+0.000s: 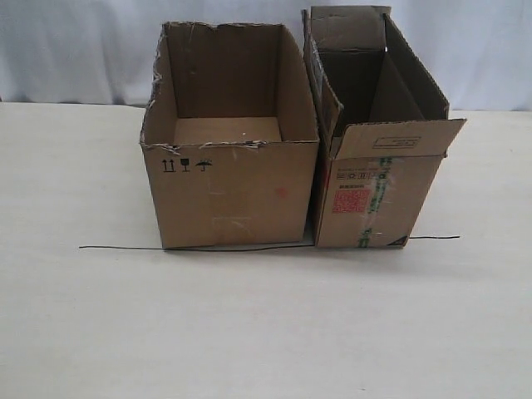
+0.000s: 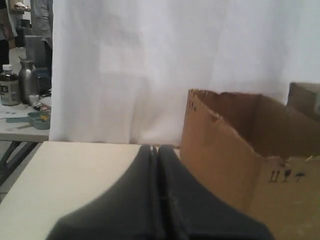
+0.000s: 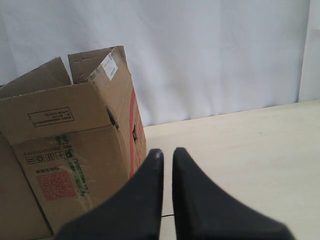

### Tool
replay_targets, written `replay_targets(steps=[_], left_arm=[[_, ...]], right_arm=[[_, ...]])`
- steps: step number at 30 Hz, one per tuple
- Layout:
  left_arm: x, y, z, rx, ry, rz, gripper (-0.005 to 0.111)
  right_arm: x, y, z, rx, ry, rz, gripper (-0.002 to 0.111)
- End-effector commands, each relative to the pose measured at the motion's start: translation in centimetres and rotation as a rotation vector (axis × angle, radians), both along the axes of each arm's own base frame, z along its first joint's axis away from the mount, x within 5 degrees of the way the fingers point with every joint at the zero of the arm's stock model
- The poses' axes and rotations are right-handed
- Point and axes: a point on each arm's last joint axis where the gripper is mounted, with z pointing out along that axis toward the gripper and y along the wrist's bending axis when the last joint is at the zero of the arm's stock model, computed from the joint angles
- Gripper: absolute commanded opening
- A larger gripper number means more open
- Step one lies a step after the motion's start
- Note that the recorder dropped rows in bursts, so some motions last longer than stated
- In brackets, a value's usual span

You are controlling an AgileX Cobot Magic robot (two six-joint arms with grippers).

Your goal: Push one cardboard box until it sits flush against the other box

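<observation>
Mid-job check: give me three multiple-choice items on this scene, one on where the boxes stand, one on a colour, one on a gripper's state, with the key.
1. In the exterior view, where does the cardboard box stand relative to the other box?
A. on top of it
B. on its left
C. on its right

2. What colour is the printed label on the other box's front?
A. blue
B. yellow
C. red

3. What state is the left gripper in?
A. shut, holding nothing
B. spread wide
C. clamped on a box rim

Key:
1 B: the torn-rimmed box is left of the flapped one.
2 C: the square print is red.
3 A: the left wrist view shows its fingers meeting with nothing between them.
</observation>
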Motion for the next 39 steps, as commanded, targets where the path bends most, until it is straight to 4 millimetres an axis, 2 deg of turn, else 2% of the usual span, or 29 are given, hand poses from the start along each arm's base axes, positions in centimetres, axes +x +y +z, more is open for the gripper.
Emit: replay_targets(steps=[1, 3, 8, 15, 21, 30, 39], left_arm=[[0.7, -0.3, -3.2, 0.185, 0.018, -0.031, 0.000], [0.9, -0.4, -4.2, 0.267, -0.009, -0.043, 0.000], [1.1, -0.4, -5.9, 0.280, 0.006, -0.043, 0.000], [1.1, 0.2, -5.7, 0.250, -0.002, 0.055, 0.000], [0.7, 0.6, -5.5, 0.143, -0.035, 0.128, 0.000], [0.4, 0.5, -5.5, 0.030, -0.039, 0.119, 0.000], [0.4, 0.5, -5.5, 0.046, -0.043, 0.121, 0.000]], right_arm=[[0.0, 0.0, 0.0, -0.005, -0.007, 0.004, 0.005], [0.0, 0.0, 0.0, -0.005, -0.007, 0.004, 0.005], [0.0, 0.0, 0.0, -0.005, -0.007, 0.004, 0.005], [0.0, 0.0, 0.0, -0.005, -0.007, 0.004, 0.005], [0.0, 0.0, 0.0, -0.005, -0.007, 0.004, 0.005], [0.0, 0.0, 0.0, -0.005, -0.007, 0.004, 0.005], [0.0, 0.0, 0.0, -0.005, -0.007, 0.004, 0.005]])
